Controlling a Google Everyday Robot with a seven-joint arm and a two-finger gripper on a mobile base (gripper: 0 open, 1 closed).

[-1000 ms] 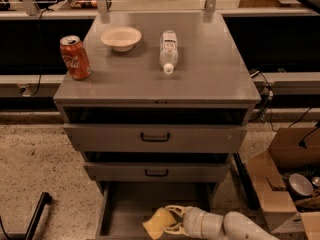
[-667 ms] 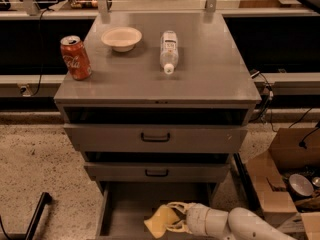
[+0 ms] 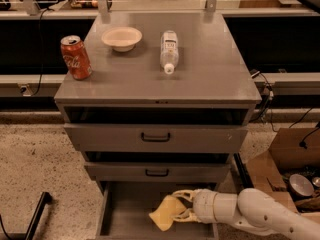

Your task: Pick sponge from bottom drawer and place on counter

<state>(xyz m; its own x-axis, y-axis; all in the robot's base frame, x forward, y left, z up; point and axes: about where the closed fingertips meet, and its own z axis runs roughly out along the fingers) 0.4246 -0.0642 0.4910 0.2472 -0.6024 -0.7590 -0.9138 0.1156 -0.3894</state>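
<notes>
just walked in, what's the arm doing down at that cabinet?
The arm reaches in from the lower right, and its gripper is closed on the yellow sponge over the open bottom drawer. The sponge is clear of the drawer floor. It is not yet on the counter, which holds a soda can, a cream bowl and a bottle lying on its side.

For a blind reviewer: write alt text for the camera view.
The robot's claw grips the yellow sponge over the open bottom drawer. On the grey counter above are a red soda can, a cream bowl and a bottle lying down.
</notes>
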